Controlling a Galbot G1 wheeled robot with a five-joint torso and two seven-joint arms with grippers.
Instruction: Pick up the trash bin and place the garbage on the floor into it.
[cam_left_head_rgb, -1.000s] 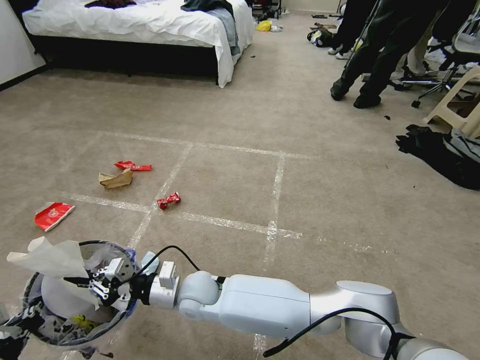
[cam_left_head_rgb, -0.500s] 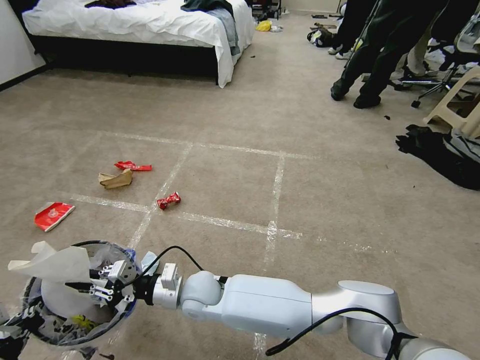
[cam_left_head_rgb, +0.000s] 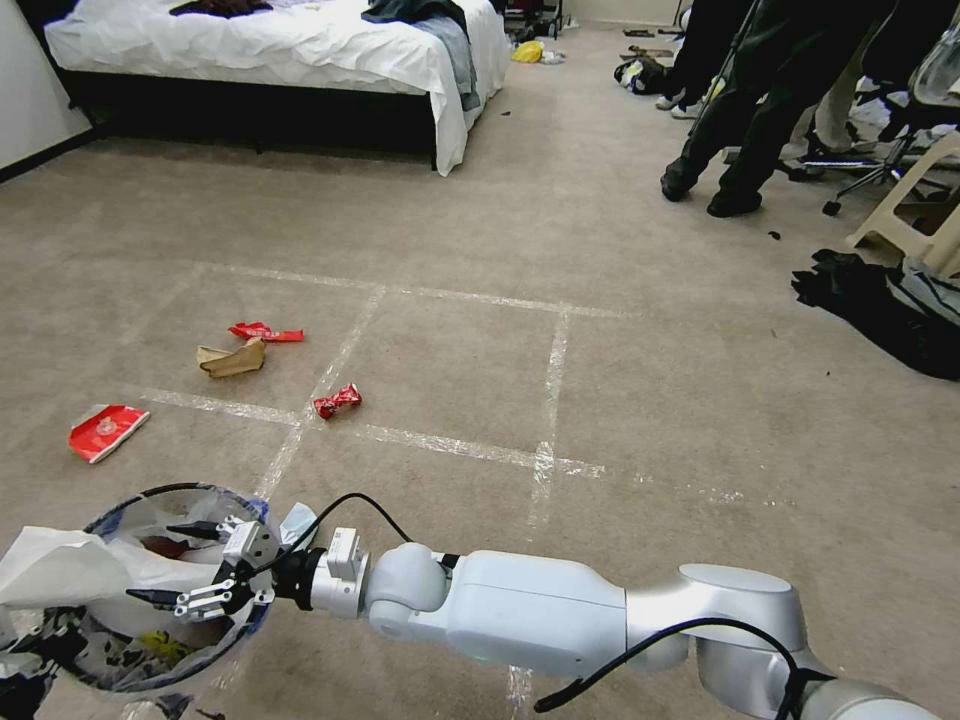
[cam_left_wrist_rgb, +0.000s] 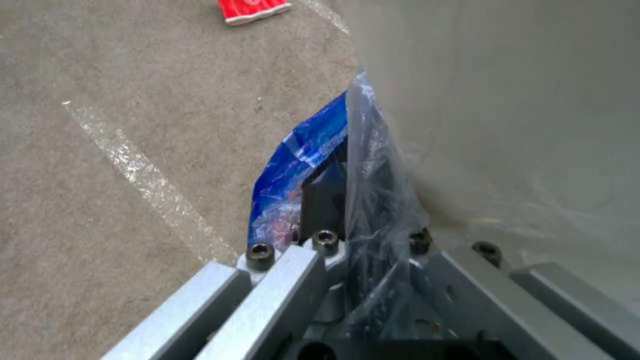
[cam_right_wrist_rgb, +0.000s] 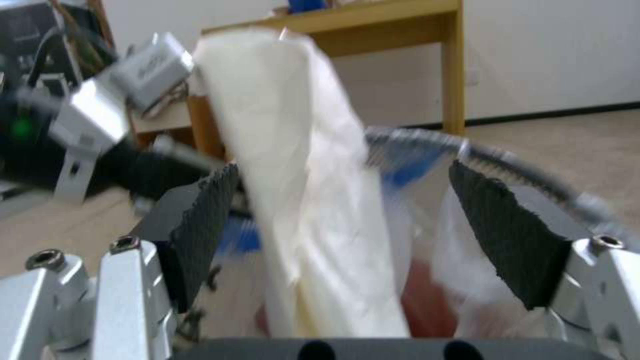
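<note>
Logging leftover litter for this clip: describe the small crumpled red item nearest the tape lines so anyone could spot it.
Start at the bed, then come forward to the floor's tape grid. The crushed red can lies by a tape crossing, alone, right of the flat red packet and nearer than the brown paper.

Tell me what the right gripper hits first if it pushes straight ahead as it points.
Most likely the white paper hanging between the open right gripper fingers, then the trash bin liner behind it; depth is unclear.

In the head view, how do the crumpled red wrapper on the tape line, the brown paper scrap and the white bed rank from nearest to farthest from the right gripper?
From the right gripper, open over the trash bin:
1. Crumpled red wrapper, on the tape line ahead.
2. Brown paper scrap, farther ahead, leftward.
3. White bed, far across the carpet.
</note>
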